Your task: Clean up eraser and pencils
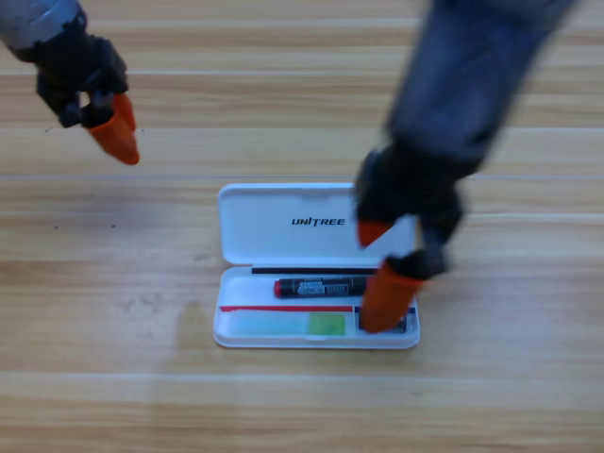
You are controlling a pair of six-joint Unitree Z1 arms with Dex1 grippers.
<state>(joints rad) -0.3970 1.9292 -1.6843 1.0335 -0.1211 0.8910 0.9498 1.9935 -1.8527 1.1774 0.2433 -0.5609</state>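
The white case [236,226] lies open in the middle of the table, lid folded back. In its tray lies the black marker [321,286] with red ends, and in front of it a flat pale-blue strip with a light green block [288,324]. The eraser [405,324] sits in the tray's right end, mostly hidden behind an orange jaw. My right gripper [375,283] hangs over that right end, open, one jaw high above the tray, over the eraser, and the other up by the lid. My left gripper [115,137] waits at the upper left, shut and holding nothing.
The right arm [472,85] slants down from the top right and covers the table behind the case. Bare wooden table surrounds the case on all sides.
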